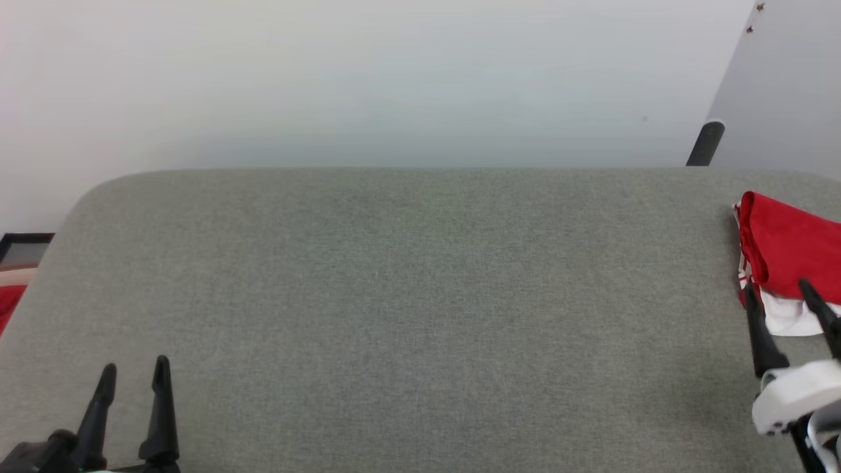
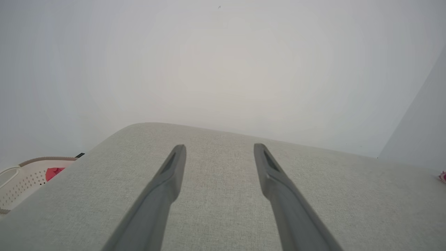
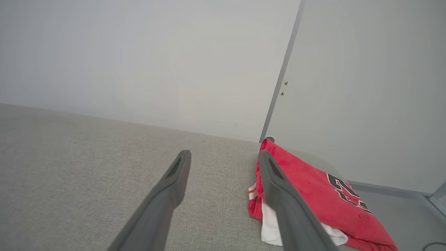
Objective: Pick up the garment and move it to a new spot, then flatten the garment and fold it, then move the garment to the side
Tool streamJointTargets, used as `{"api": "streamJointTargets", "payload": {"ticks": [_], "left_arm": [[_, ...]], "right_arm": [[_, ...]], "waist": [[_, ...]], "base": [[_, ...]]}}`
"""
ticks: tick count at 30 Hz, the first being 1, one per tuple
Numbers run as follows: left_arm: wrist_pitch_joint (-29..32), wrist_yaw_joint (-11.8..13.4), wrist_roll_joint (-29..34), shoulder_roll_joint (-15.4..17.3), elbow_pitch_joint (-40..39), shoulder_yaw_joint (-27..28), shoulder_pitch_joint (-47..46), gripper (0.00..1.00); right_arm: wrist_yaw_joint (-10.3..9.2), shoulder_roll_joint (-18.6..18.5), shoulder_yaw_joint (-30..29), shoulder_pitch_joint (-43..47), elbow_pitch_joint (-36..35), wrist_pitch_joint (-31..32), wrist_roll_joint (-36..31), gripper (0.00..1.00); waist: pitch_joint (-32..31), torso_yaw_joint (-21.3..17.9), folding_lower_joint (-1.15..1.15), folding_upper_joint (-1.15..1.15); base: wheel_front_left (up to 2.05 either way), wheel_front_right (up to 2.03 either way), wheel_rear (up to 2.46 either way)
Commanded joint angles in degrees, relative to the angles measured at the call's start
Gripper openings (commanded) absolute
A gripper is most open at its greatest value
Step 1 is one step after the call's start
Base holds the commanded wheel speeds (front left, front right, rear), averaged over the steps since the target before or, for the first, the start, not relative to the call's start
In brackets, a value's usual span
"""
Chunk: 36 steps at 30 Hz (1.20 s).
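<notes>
Head view gives us the whole layout: the red jersey-style T-shirt with white sleeves [image 1: 788, 243] lies as a compact folded bundle at the far right side of the grey fabric-covered table [image 1: 420, 295]. Our right tool [image 1: 776, 287] hovers at the bundle's near edge, fingers spread and grasping nothing. One finger crosses the white sleeve in the picture, but it hangs clear of the cloth. Our left tool [image 1: 135, 364] hovers at the near left, well apart from the shirt, likewise released and empty.

We judge the fold done and the shirt already set aside, so the last step looks all but finished. The next move, as we read it, calls for drawing the right tool back toward the near edge, away from the shirt.

Right wrist view adds the black-and-white block print on the shirt's top face and a bit of red-and-white trim at its folded edge. Left wrist view shows a white perforated basket [image 2: 21, 181] beyond the table's left edge with something pinkish-red [image 2: 54, 172] inside. The head view gives a red patch [image 1: 8, 305] at that edge.
</notes>
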Motion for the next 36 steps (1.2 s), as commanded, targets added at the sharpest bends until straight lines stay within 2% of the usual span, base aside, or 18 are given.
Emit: {"api": "streamJointTargets", "payload": {"ticks": [1,12,18,36], "left_arm": [[0.0,-0.3,0.6,-0.2,-0.3,0.5,0.7,1.00],[0.0,-0.4,1.6,-1.7,-1.6,3.0,2.6,1.00],[0.0,-0.4,2.2,-1.9,-2.0,2.8,3.2,1.00],[0.0,-0.4,4.0,-0.1,-0.4,-1.0,3.7,1.00]], "right_arm": [[-0.07,0.9,-0.9,1.9,-1.4,0.2,-0.6,1.00],[-0.07,6.8,-3.5,11.6,-11.3,2.2,-3.5,1.00],[-0.07,8.9,-4.0,14.8,-14.3,3.2,-4.0,1.00],[-0.07,9.7,-4.0,16.9,-16.6,4.3,-3.9,1.00]], "waist": [[-0.5,0.4,0.00,0.00],[-0.9,-0.2,0.00,0.00],[-0.8,-0.4,0.00,0.00],[-0.6,-0.3,0.00,0.00]], "base": [[0.00,0.00,0.00],[0.00,0.00,0.00],[0.00,0.00,0.00],[0.00,0.00,0.00]]}}
